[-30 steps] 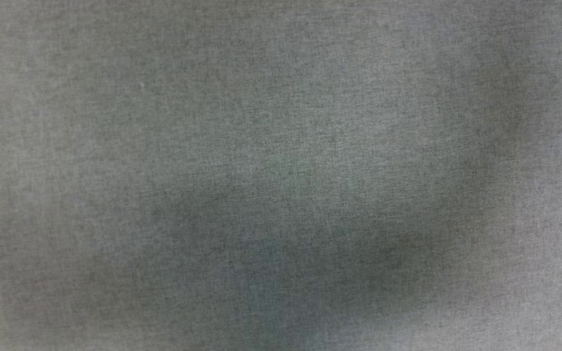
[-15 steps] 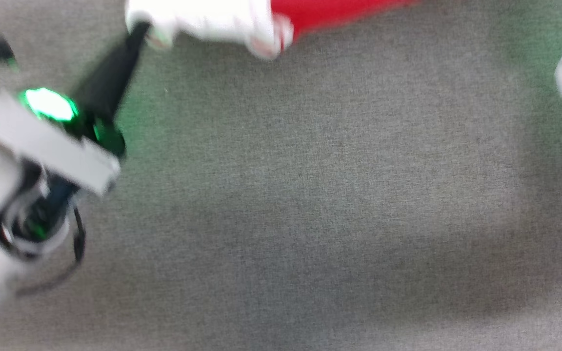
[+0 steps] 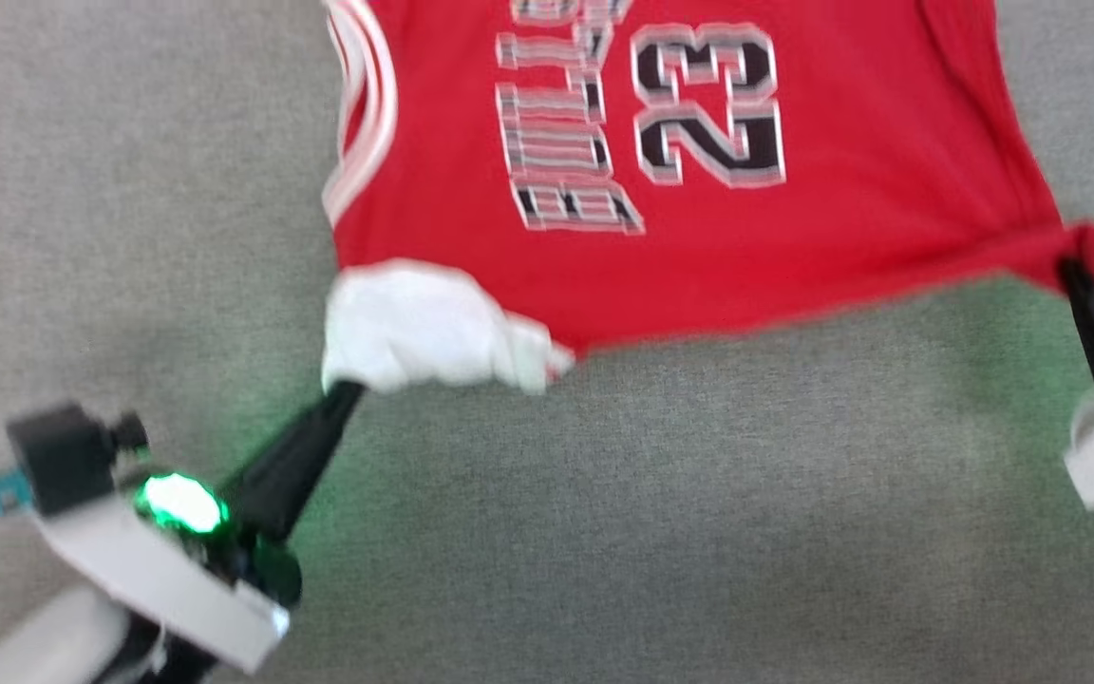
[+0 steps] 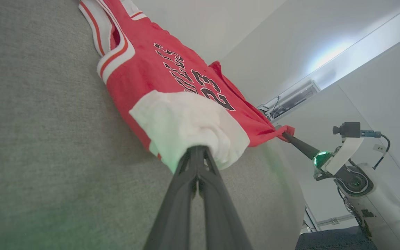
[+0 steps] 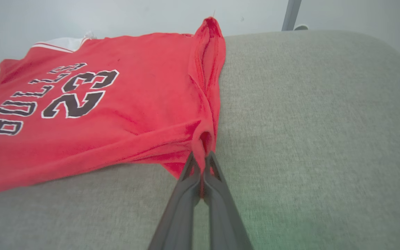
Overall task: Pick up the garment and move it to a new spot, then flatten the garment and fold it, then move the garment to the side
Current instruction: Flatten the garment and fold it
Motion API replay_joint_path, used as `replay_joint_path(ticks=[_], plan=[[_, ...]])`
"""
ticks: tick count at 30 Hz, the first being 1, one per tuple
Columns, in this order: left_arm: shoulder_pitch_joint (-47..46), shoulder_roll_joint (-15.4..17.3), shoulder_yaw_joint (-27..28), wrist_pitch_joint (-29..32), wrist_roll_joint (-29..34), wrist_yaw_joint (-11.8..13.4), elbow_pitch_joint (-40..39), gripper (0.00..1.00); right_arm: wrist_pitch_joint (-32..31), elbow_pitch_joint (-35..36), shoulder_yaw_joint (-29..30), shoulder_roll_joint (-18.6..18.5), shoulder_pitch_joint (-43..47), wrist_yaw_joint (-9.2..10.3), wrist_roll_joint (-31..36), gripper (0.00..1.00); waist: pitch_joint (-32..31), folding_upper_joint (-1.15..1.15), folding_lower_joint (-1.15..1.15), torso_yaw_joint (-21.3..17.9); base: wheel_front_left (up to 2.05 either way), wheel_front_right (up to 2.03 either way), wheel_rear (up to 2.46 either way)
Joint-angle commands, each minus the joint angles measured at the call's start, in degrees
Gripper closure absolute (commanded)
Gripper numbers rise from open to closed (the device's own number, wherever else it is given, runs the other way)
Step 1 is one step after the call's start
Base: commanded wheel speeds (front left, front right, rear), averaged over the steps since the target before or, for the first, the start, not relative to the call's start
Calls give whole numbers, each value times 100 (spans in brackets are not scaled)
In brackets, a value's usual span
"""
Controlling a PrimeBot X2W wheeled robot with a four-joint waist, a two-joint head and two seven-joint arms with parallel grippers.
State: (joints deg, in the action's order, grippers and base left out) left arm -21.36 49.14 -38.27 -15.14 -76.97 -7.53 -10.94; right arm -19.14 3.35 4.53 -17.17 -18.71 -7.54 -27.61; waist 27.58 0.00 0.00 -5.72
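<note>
The red Bulls 23 jersey (image 3: 794, 237) lies print up on the grey fabric-covered table (image 3: 699, 522), its near edge stretched between the two claws. The left claw (image 3: 343, 389) is clamped on the bunched white sleeve (image 3: 424, 328). The right claw (image 3: 1074, 271) pinches a gathered red corner on the opposite side.

The desk (image 3: 661, 532) is covered with grey woven cloth, and in the right wrist view its far edge is rounded. Behind it there is a plain pale wall (image 5: 116, 14), with a grey pole (image 5: 291, 14) at the upper right. In the left wrist view, a bright patch of light (image 4: 328, 55) lies on white panels at the upper right. Below it hangs a fixture with cables (image 4: 290, 100), and a person's blue jeans show at the lower right.
</note>
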Motion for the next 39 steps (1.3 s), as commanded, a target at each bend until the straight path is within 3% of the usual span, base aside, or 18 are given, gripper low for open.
replay_joint_path(ticks=[1, 9, 15, 20, 26, 32, 39], plan=[[168, 7, 78, 6, 99, 11, -62, 100, -68, 144, 77, 35, 186, 11, 24, 100, -128, 0, 0, 20, 0, 0, 0], [1576, 47, 602, 6, 521, 11, -815, 100, -713, 1470, 541, 266, 1528, 11, -26, 100, -240, 0, 0, 9, 0, 0, 0], [2064, 189, 897, 5, 821, 11, -1261, 100, -861, 1963, 755, 414, 1928, 11, -109, 100, -142, 0, 0, -35, 0, 0, 0], [1432, 407, 815, 84, 853, 11, -1443, 100, -881, 1906, 706, 456, 1577, 11, -219, 100, -55, 0, 0, -102, 0, 0, 0], [-30, 633, 761, 500, 436, 12, -1185, 100, -975, 1535, 676, 478, 705, 11, -239, 100, 176, 0, 0, -235, 0, 0, 0], [-1535, 378, 505, 1031, -184, 12, -237, 100, -1036, 936, 460, 492, -84, 11, -393, 100, 458, 0, 0, -389, 0, 0, 0], [-2323, 193, 181, 1231, -351, 11, 910, 100, -827, -21, 34, 432, -811, 11, -327, 100, 706, 0, 0, -536, 0, 0, 0]])
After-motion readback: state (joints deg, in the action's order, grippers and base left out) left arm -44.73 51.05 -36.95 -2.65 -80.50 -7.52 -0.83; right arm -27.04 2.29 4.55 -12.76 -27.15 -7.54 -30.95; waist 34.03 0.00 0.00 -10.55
